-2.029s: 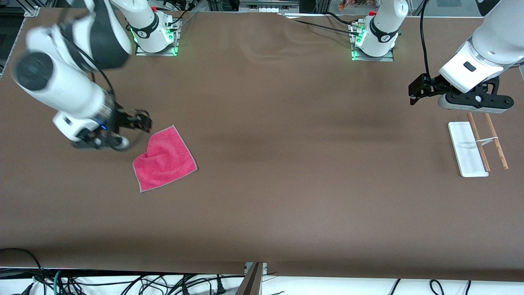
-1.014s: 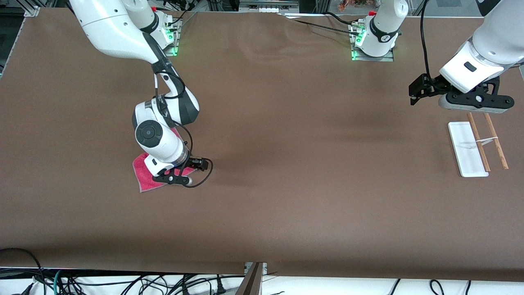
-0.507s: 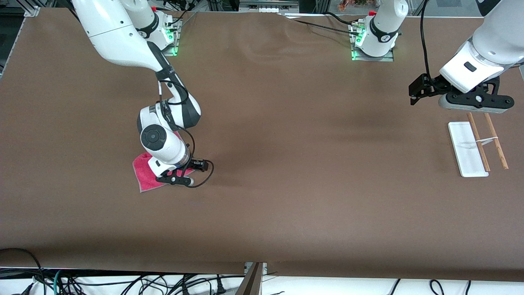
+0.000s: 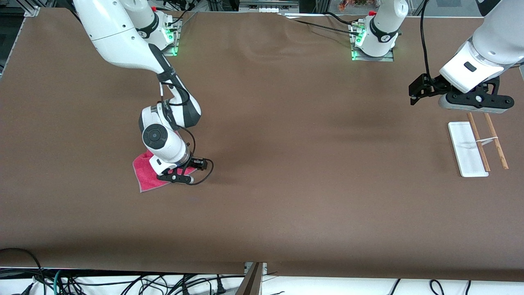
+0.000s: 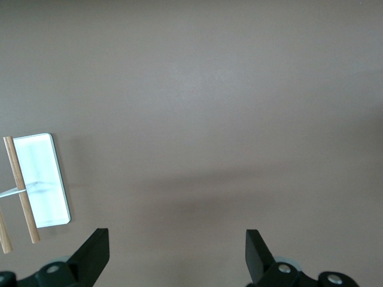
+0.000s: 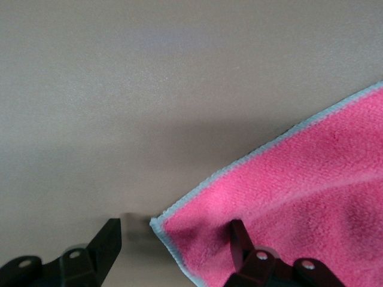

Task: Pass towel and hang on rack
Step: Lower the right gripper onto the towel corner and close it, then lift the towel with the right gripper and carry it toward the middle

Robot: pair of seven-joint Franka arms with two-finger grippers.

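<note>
Two arms were over the brown surface [image 4: 286, 172]. The right pincer [image 4: 177, 177] was low at the towel [image 4: 143, 174], which lay flat, pink side up, toward the right arm's end of the surface. In the right wrist view its fingers [image 6: 108, 239] stood apart and straddled a corner of the towel [image 6: 299, 197]: one finger on the bare surface just beside the pale stitched edge, the other over the pink cloth. A firm pinch on the cloth could not be confirmed. The right arm's wrist and a looped black cable [image 4: 202, 174] hid much of the towel from the front camera. The left pincer [image 4: 475, 102] waited in the air with its fingers [image 5: 90, 254] spread wide and nothing between them, over the surface just beside the rack [image 4: 477, 147]. The rack [image 5: 33, 185] lay at the left arm's end of the surface, well apart from the towel, white base and both brown rods unobstructed. Bare surface lay between towel and rack.
</note>
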